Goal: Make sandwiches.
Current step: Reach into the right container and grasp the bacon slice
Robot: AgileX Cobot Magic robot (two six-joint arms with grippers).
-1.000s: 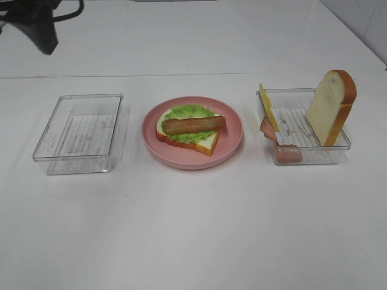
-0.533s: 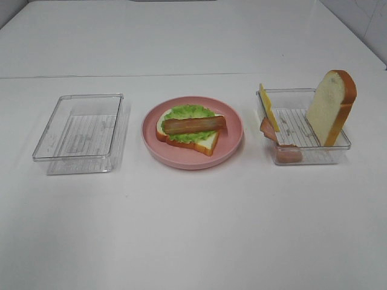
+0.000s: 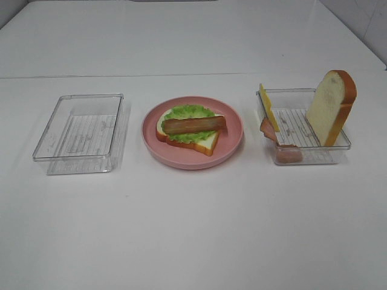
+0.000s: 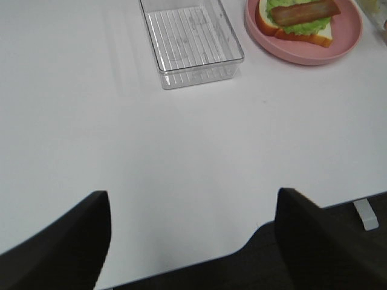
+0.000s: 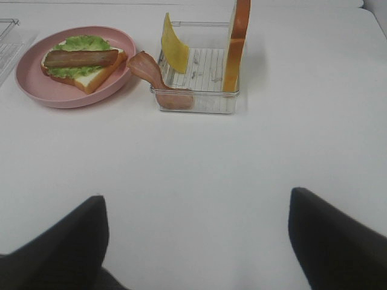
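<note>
Sandwich [image 3: 192, 128] sits half-built on the plate [image 3: 181, 160], central for either arm; cheese [image 3: 268, 107] and slice [image 3: 329, 103] lean upright in the tray [image 3: 311, 158], likely for easy pinching; left pincer [image 4: 192, 196] and right pincer [image 5: 196, 199] gape apart, empty.

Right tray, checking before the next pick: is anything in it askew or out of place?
Yes. The ham slice drapes over a corner of the tray, partly outside. The cheese and bread slice lean on edge rather than lying flat.

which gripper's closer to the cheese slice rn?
Right. The right gripper faces the right tray holding the cheese slice. The left gripper faces the left tray, the plate lying between that and the cheese.
</note>
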